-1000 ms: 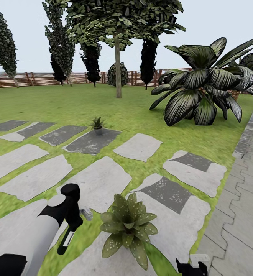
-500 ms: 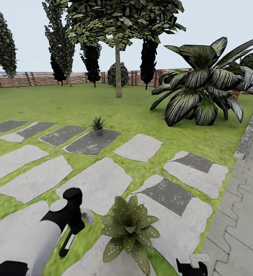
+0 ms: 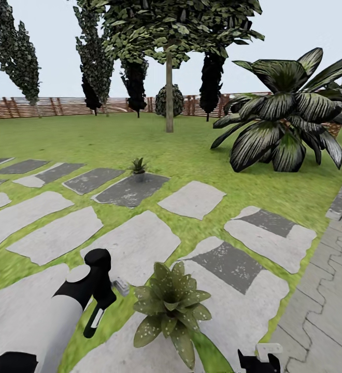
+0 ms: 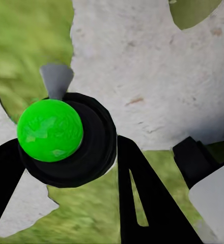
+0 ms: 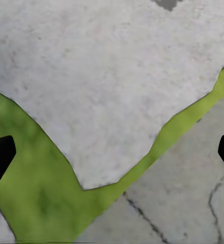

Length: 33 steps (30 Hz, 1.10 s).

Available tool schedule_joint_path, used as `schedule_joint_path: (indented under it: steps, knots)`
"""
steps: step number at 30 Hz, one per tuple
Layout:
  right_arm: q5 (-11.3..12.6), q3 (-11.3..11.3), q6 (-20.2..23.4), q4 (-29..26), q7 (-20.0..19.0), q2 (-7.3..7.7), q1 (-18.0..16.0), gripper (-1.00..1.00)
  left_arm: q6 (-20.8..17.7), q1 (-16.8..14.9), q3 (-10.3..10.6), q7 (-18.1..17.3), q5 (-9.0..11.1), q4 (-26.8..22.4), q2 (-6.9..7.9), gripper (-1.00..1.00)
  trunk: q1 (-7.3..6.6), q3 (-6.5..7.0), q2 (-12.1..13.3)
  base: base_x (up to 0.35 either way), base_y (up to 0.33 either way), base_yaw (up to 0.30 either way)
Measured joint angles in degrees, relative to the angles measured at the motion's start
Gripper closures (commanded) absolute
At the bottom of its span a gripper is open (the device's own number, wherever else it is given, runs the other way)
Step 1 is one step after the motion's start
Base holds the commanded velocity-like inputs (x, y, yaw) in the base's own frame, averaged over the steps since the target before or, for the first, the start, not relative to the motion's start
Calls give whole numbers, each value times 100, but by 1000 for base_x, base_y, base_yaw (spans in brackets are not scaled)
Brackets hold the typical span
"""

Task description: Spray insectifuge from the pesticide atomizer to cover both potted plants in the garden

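Two potted plants stand in the garden: the near potted plant [image 3: 171, 306], a spotted rosette, sits on a pale stepping stone [image 3: 233, 305] just right of the left gripper [image 3: 99, 305], and the far potted plant [image 3: 138, 168] stands small at the far edge of a dark stepping stone [image 3: 131, 189], well apart from the first. The left gripper hangs low over the grass strip between stones, its two black fingers [image 4: 142, 198] closed around the spray bottle [image 4: 66, 137], seen from above as a dark round body with a bright green top; a light grey nozzle [image 3: 121, 286] pokes out toward the near plant. The right gripper [image 3: 259, 360] peeks in at the near right edge; its two dark fingertips [image 5: 0, 155] sit far apart, wide open over stone and grass. Beyond the lawn [image 3: 88, 145] rise one big white-striped plant [image 3: 285, 114], several trees and a slatted wooden fence [image 3: 62, 106].
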State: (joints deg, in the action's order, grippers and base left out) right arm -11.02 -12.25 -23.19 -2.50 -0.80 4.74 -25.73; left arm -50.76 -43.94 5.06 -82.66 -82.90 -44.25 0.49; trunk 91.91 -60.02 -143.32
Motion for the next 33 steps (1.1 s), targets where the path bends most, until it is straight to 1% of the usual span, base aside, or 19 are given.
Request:
schedule_joint_path:
  steps: [13,19,22,24,27,30,31,33]
  knots:
    - [-3,0,1,0,0,0,0,-100,4,10,-11,10,7,0,-7,100,1,60,0,-281,-153,242]
    - [-6,0,0,0,-3,0,0,-100,4,25,-26,23,17,11,0,100,-1,96,0,-92,-247,219]
    - [-7,1,0,0,-3,0,0,-100,5,38,-25,28,41,17,1,100,0,114,0,-217,-199,219]
    - [-7,0,1,-1,-6,0,1,-100,13,45,-16,38,248,13,3,100,1,125,0,-288,-115,218]
    - [-7,1,1,-3,-8,0,1,-100,20,46,-3,62,477,11,6,100,1,143,0,-310,-27,216]
    - [-8,4,-3,-9,-8,-1,1,-100,24,46,-4,245,775,15,1,100,1,158,0,-319,-3,118]
    - [-18,15,-2,-8,-24,-6,1,-100,28,51,-1,402,1021,23,5,100,2,160,0,-330,-1,26]
    - [-51,29,1,-3,-36,-15,2,-100,46,57,2,729,1424,32,8,100,2,161,0,-333,0,10]
